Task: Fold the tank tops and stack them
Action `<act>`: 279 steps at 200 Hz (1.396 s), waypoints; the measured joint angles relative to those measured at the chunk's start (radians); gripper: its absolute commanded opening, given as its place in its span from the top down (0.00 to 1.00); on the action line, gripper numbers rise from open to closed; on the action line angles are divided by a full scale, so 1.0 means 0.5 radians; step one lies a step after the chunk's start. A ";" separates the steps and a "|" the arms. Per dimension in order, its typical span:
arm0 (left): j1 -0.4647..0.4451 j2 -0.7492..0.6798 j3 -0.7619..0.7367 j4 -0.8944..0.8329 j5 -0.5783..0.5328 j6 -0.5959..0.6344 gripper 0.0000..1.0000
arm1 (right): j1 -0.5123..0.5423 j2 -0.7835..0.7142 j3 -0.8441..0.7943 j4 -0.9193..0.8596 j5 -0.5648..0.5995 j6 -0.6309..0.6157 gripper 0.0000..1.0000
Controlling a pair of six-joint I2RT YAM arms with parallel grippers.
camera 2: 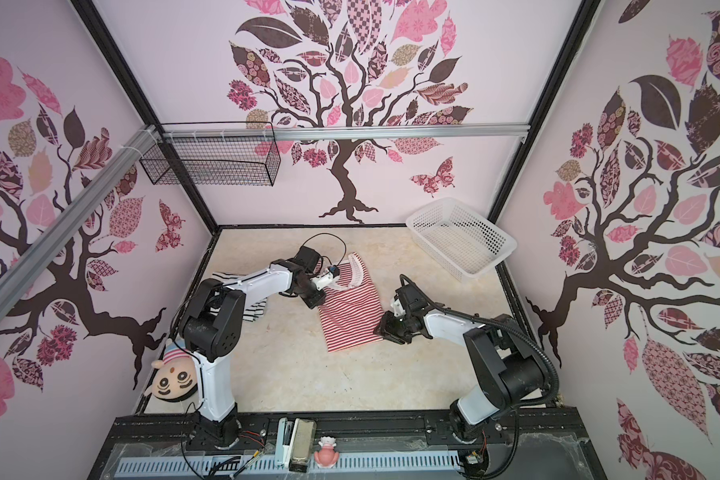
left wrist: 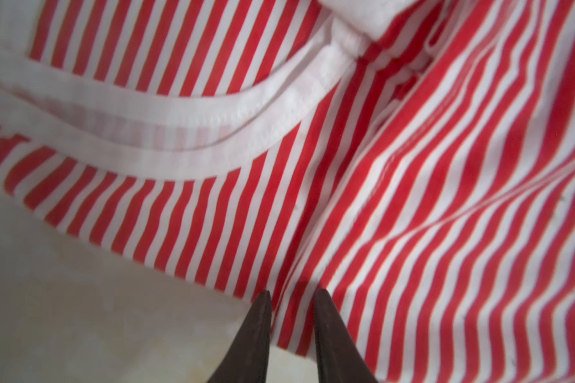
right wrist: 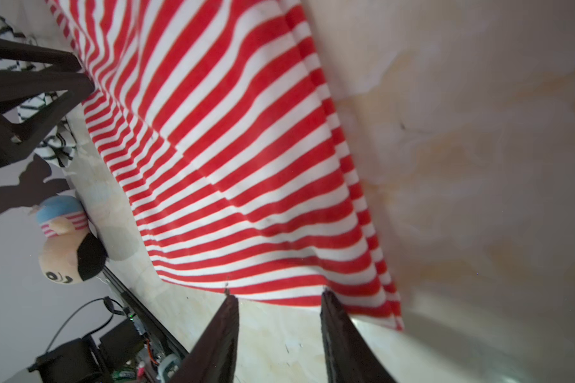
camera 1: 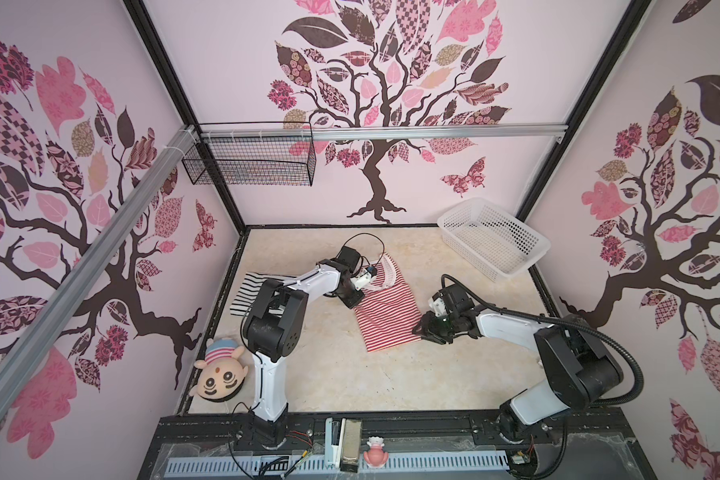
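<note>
The red-and-white tank top (camera 1: 387,316) (camera 2: 350,316) lies flat in mid table, its white-trimmed neck toward the back wall. My left gripper (camera 1: 353,300) (left wrist: 292,295) is at its far-left edge by the white armhole trim (left wrist: 180,159), with the jaws a little apart and striped cloth lying under the tips, not pinched. At the near right corner of the hem, my right gripper (camera 1: 422,329) (right wrist: 279,295) stands open with bare table between its fingers. The black-and-white tank top (camera 1: 252,286) (camera 2: 262,309) lies folded at the left, partly hidden under the left arm.
A white perforated basket (camera 1: 491,243) stands at the back right corner. A plush doll head (camera 1: 219,374) (right wrist: 67,242) lies at the near left edge. A black wire basket (camera 1: 250,160) hangs on the back wall. A small pink figure (camera 1: 376,455) sits on the front rail.
</note>
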 measured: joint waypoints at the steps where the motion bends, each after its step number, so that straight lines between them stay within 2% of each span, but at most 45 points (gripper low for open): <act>1: 0.000 -0.008 -0.005 0.001 0.001 0.002 0.61 | 0.000 -0.005 0.001 -0.002 0.001 0.004 0.49; 9: 0.002 -0.097 -0.054 -0.005 -0.002 -0.001 0.57 | 0.000 -0.065 0.003 -0.041 0.013 0.004 0.46; 32: -0.040 -0.389 -0.178 0.004 0.015 -0.007 0.55 | 0.000 -0.220 0.012 -0.136 0.069 0.001 0.45; 62: -0.237 -0.671 -0.387 0.062 0.027 0.033 0.54 | 0.000 -0.279 0.009 -0.238 0.168 0.001 0.45; 109: -0.486 -0.714 -0.713 0.134 -0.045 0.095 0.54 | 0.000 -0.267 -0.127 -0.222 0.242 0.024 0.47; 152: -0.527 -0.745 -0.796 0.169 -0.048 0.084 0.54 | -0.028 -0.109 -0.175 0.037 0.175 0.132 0.53; 187: -0.529 -0.829 -0.829 0.188 -0.043 0.057 0.53 | -0.047 0.005 -0.220 0.374 0.073 0.253 0.61; 215: -0.529 -0.881 -0.835 0.188 -0.024 0.052 0.53 | -0.056 0.027 -0.285 0.543 0.031 0.307 0.75; 259: -0.591 -0.906 -0.910 0.195 0.003 0.055 0.52 | -0.060 0.016 -0.332 0.546 0.041 0.356 0.98; 279: -0.704 -0.896 -0.973 0.224 -0.061 0.065 0.52 | -0.060 -0.007 -0.332 0.502 0.041 0.352 1.00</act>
